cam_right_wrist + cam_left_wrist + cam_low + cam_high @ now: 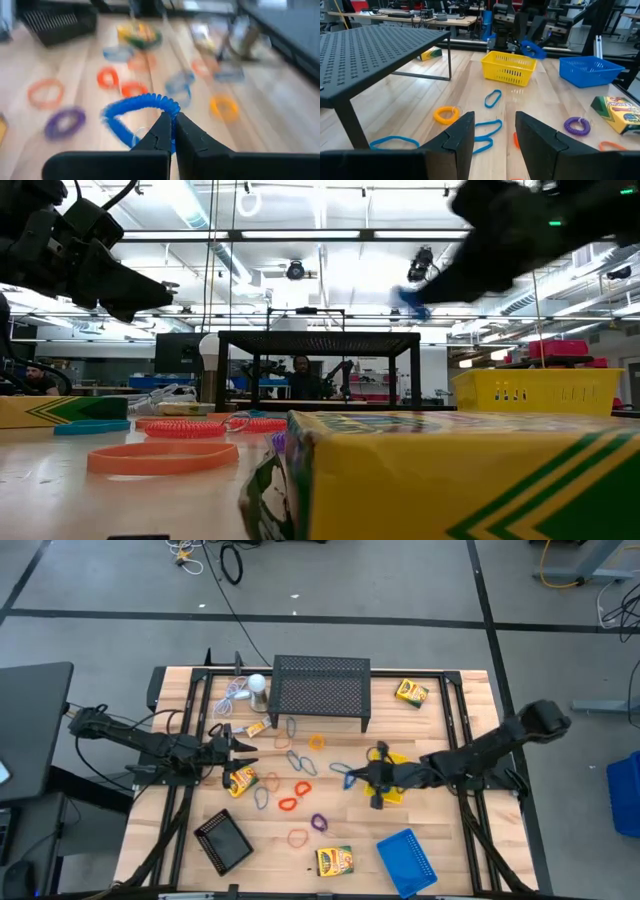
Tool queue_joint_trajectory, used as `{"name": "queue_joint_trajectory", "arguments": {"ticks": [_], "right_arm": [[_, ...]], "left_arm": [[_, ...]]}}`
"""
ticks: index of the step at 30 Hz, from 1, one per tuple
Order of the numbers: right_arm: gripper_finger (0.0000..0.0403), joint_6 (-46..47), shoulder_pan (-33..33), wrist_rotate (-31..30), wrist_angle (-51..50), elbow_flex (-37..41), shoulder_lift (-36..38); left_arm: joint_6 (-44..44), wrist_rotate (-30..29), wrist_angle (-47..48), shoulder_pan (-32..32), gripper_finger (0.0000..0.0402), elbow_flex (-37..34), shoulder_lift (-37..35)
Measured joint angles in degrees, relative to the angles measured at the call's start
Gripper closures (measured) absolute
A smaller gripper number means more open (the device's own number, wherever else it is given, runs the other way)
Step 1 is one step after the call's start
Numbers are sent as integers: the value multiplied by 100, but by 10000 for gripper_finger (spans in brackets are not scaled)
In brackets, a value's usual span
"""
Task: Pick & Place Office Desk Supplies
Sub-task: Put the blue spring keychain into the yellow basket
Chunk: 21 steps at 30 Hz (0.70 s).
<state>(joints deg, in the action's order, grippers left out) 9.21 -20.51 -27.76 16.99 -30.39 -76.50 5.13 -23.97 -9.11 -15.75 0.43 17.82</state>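
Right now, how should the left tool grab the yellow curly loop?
Probably best to pinch one side of the yellow loop's ring, coming straight down from above. It lies flat on the table, so a sideways squeeze would likely slip. Put one tip inside the hole and one outside. The left tool is open and facing it.

Some lettering is reading fairly clearly (the yellow-green cardboard crayon box at right is showing the name Crayola).
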Motion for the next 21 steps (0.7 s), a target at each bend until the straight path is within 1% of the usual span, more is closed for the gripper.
{"name": "queue_joint_trajectory", "arguments": {"ticks": [4,8,12,14,18,21], "right_arm": [[398,783,-266,-388,-1335,0,408],[398,1488,-322,-402,-2562,-122,744],[398,1998,-306,-301,-3797,-372,880],[398,2127,-235,-97,-4195,-444,871],[398,2296,-44,360,-4428,-448,869],[398,2311,35,444,-4485,-448,869]], "left_arm": [[-2,-1,-61,2,253,0,51],[-4,-2,-139,2,253,0,89],[-11,-1,-172,2,253,0,124],[-15,-1,-188,4,253,0,139],[-15,-2,-232,2,253,0,191],[-17,-2,-233,3,253,0,204]]}}
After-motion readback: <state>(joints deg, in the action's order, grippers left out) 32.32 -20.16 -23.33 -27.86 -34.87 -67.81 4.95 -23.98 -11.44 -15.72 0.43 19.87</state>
